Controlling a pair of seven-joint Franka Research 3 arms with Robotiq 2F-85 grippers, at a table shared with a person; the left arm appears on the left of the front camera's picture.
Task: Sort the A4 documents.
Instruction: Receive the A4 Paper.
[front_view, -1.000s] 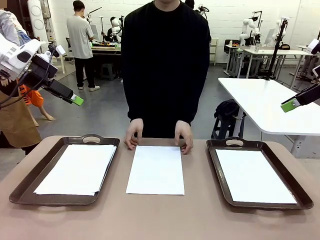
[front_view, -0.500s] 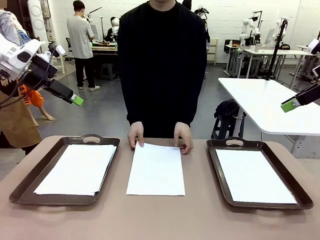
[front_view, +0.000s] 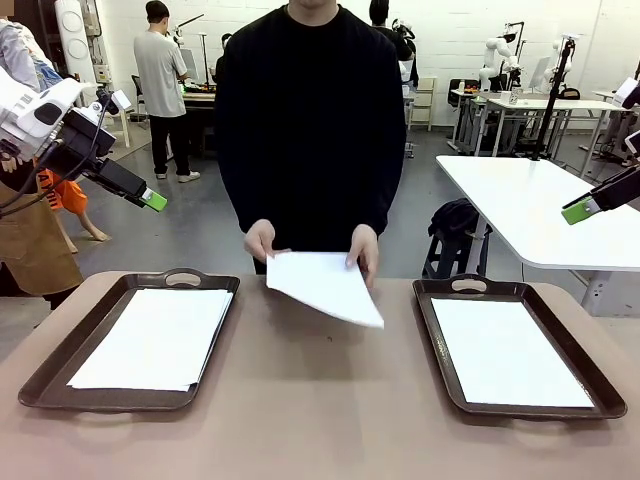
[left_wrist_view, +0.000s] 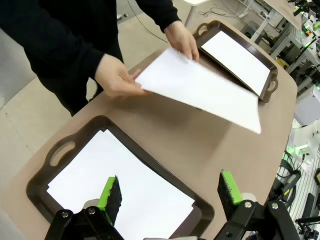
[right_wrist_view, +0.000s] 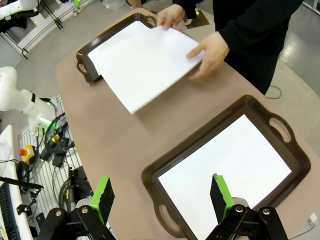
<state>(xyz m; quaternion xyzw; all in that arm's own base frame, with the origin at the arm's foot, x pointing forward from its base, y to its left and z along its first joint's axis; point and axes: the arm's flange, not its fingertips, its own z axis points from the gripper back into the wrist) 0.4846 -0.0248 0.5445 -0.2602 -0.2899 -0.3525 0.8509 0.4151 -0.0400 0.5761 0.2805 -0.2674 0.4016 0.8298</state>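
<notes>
A person at the far side holds one white A4 document (front_view: 325, 285) in both hands, tilted and lifted off the table's middle. The same sheet (left_wrist_view: 200, 87) shows in the left wrist view and, as sheet (right_wrist_view: 145, 60), in the right wrist view. More A4 documents (front_view: 150, 338) lie in the left brown tray (front_view: 183, 277). One sheet (front_view: 510, 350) lies in the right tray (front_view: 480, 285). My left gripper (front_view: 150, 200) hangs open, high above the left tray. My right gripper (front_view: 580, 210) hangs open, high at the right. Nothing sits between the fingers of the left gripper (left_wrist_view: 167, 192) or the right gripper (right_wrist_view: 160, 192).
The brown tabletop (front_view: 320, 400) between the trays is bare. A white table (front_view: 540, 200) stands behind at the right. Another person (front_view: 160, 80) stands far back at the left.
The person has picked the middle sheet up off the table and now holds it tilted in the air. Both arms have stayed still.
</notes>
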